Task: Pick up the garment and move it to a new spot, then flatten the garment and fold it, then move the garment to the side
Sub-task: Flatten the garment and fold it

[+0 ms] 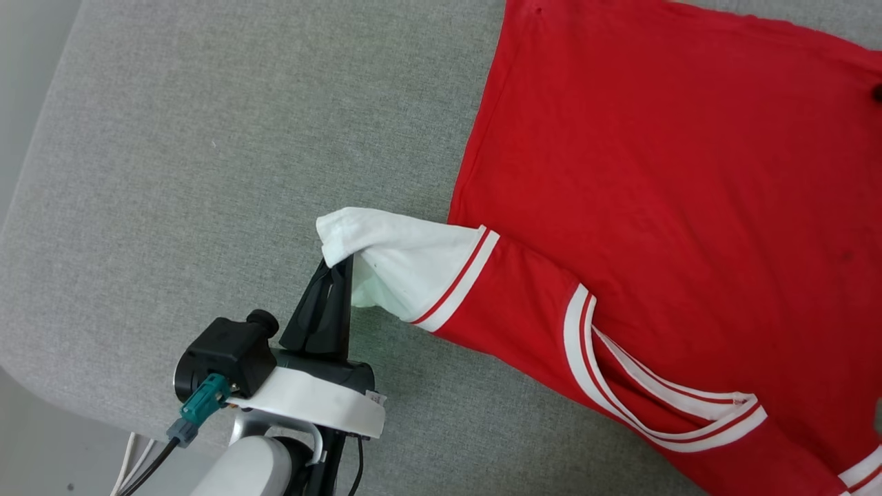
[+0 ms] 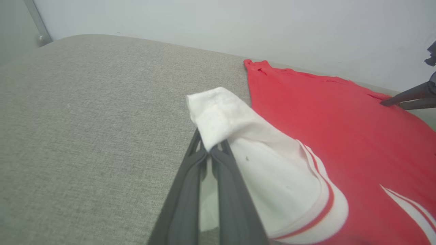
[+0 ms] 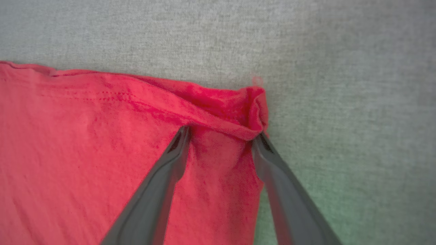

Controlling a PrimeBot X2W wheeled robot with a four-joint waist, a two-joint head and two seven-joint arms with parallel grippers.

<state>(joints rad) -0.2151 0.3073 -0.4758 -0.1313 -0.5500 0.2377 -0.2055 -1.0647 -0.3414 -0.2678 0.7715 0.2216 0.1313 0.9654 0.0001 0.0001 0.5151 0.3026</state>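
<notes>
A: Where is the garment right now?

B: The red jersey-style shirt with white short sleeves [image 1: 654, 172] lies spread over the right part of the grey fabric-covered counter [image 1: 207, 138]. Its striped neck trim [image 1: 661, 406] is at the near right and its hem is toward the far side.

A: And the grippers?

B: The left gripper [image 1: 341, 265] has its two dark fingers [image 2: 185, 197] pressed together on the cuff of the white sleeve [image 1: 406, 262]. That sleeve is lifted off the counter in a small tent, just left of the red body. The right gripper [image 3: 221, 134] is spread, with one finger on either side of a rolled-up corner of the red hem [image 3: 238, 112] at the far right. The roll sits between the tips and is not pinched.

A: So which step is this?

B: Flattening, I'd say. The body looks mostly smooth, so the sleeve and that hem corner are what need work.

A: How should it be done well?

B: Draw the sleeve straight out to the left, low over the counter, only until its crease against the body opens. Then lay it down flat. A harder pull would likely drag the whole shirt. On the right, close on the roll through both layers, then tug toward the far right to unroll it. Pulling both ends apart together should hold the cloth taut, but jersey stretches, so go gently.
</notes>
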